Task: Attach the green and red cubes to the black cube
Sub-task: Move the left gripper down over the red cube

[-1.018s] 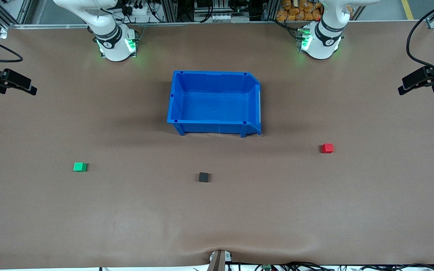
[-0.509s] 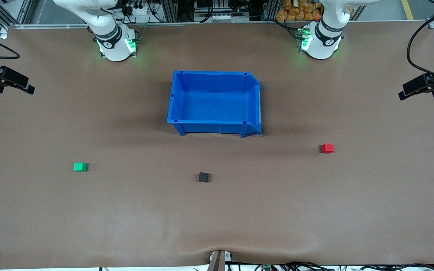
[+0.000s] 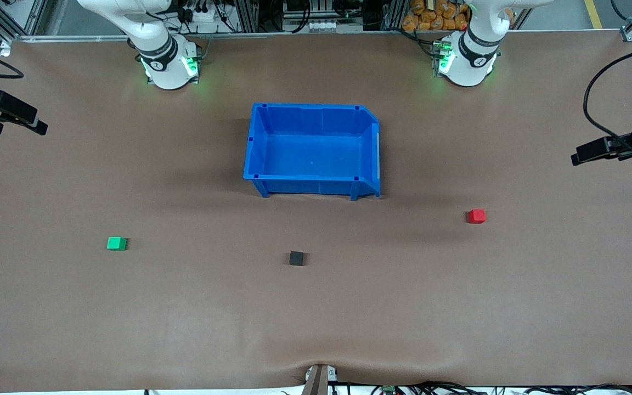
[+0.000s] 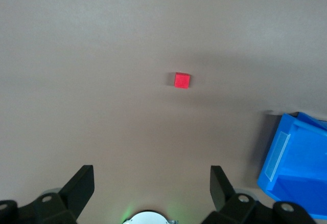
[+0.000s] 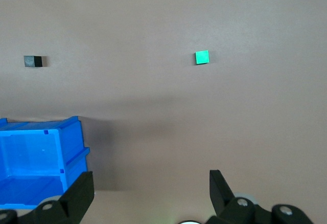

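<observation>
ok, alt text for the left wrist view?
A small red cube sits alone on the brown table, apart from the open left hand above it. A corner of the blue bin shows at the edge.

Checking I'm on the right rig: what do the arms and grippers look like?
Two white arms with rounded bases lit by green lights, each with a black ring bearing a small white mark. The left gripper and right gripper are black, with flat black fingers; black cables loop to both wrists.
</observation>
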`<state>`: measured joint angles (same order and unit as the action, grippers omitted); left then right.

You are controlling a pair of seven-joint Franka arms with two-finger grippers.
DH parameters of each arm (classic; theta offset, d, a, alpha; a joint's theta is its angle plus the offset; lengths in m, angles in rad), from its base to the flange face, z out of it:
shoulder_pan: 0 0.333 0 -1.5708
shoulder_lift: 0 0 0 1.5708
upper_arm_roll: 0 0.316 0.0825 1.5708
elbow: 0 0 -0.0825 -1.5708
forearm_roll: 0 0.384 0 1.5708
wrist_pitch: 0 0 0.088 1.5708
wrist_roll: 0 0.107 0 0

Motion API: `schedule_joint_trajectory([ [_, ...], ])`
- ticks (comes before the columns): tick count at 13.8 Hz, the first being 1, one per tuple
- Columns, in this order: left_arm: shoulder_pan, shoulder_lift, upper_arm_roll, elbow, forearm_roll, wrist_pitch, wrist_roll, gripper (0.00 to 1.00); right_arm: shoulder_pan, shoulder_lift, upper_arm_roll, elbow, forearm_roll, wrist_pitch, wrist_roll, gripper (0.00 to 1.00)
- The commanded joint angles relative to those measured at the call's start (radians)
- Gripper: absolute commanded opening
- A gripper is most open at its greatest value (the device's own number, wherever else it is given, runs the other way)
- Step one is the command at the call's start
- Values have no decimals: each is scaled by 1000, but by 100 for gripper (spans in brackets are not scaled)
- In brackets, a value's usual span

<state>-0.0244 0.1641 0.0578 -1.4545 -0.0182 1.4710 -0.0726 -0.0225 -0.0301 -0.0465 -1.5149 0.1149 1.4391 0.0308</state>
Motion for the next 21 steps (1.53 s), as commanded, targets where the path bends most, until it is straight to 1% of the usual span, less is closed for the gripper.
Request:
schedule_joint_trajectory([
  [1,-2,75,2,28,-5,-11,-1,100,0,-8,-3,-7,12,0,-5,100],
  [4,-12,124,1,29,0,-11,-12,100,1,-8,-3,-7,12,1,-5,100],
  [7,-14,202,0,31,1,2,5,100,3,-1,-3,-10,12,0,-5,100],
  [10,-22,282,-6,26,6,64,20,100,4,6,-3,-13,11,1,-6,100],
  [13,-14,350,-6,25,4,152,88,100,13,9,-1,-13,12,17,-3,100],
  [18,-17,454,-13,10,-11,218,100,100,9,7,-3,-13,6,11,-6,100],
  [21,-25,480,-19,-4,-9,261,100,100,4,7,-4,-16,5,11,-6,100],
])
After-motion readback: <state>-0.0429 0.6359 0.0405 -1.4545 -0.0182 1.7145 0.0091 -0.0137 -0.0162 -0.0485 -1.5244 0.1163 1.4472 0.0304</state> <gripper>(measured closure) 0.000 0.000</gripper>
